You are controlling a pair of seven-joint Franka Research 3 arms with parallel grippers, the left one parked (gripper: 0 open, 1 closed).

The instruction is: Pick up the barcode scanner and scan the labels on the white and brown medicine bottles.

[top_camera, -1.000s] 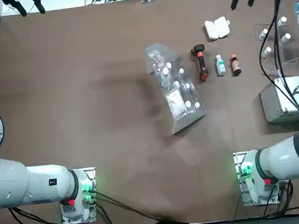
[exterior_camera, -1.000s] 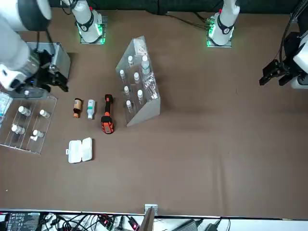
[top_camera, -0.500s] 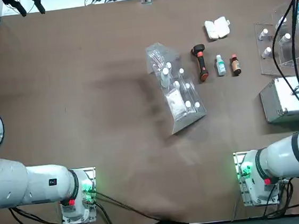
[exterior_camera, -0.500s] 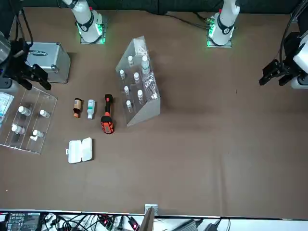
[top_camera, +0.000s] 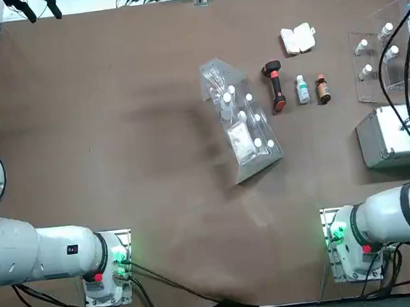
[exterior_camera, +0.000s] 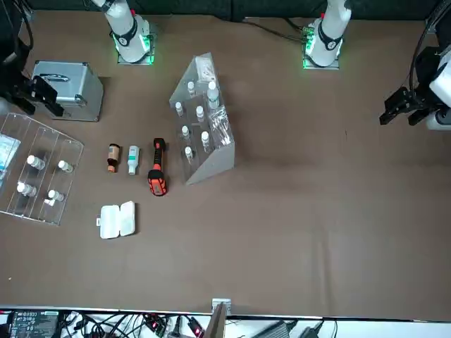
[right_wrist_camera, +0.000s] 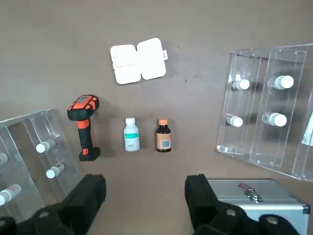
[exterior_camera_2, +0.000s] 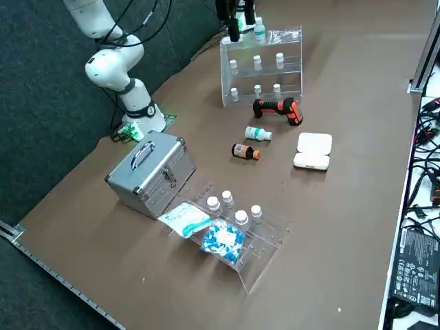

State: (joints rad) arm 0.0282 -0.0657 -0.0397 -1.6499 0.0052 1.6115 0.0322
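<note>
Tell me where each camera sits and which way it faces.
Top: overhead, looking down; right arm's base at bottom.
Front: across the table, facing the robot; bases at top.
Right side: raised, looking diagonally over the metal case; right arm upper left.
Right wrist: above the table, looking down past the open right hand.
All four show the barcode scanner.

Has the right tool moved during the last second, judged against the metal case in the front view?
Yes. The right tool was nearer the camera than the metal case, over the clear rack; it now sits beside the case, toward the robot's base.
</note>
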